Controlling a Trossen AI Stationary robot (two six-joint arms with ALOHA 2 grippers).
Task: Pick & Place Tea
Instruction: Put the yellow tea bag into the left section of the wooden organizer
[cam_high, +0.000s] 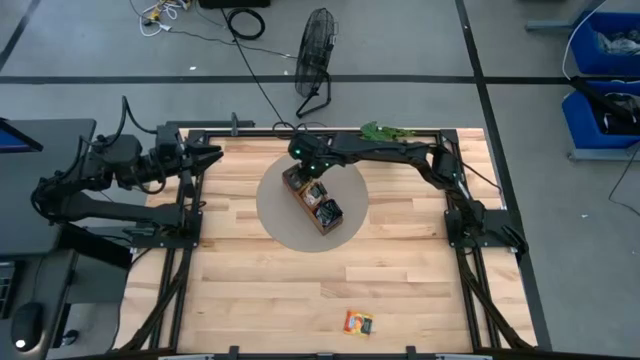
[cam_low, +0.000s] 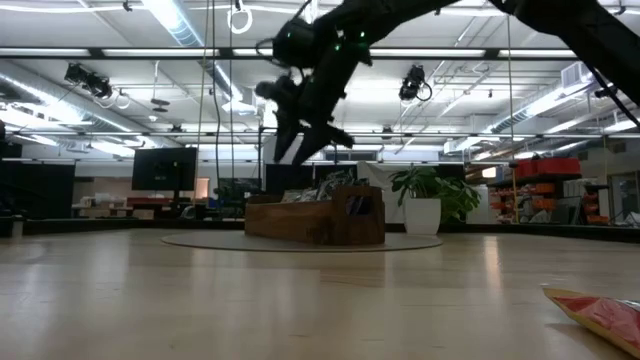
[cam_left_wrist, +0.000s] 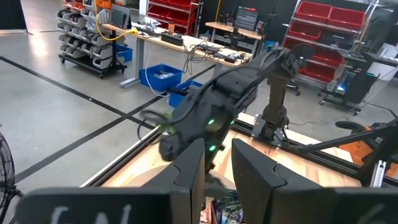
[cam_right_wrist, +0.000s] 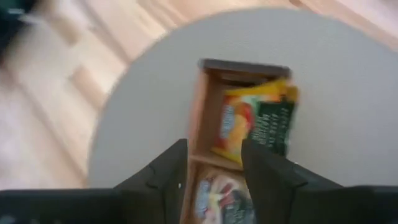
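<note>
While the right gripper hovers over the wooden tray with jaws spread and empty, one tea sachet lies far off at the bench's near edge — nearer this arm; left jaws unclear.

Left gripper's dark fingers parted, the right arm beyond, above the table.

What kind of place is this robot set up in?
Probably a robotics lab or workshop in a warehouse-like hall: red storage bins on racks, a workbench strewn with gear, and long ceiling strip lights over a concrete floor.
</note>
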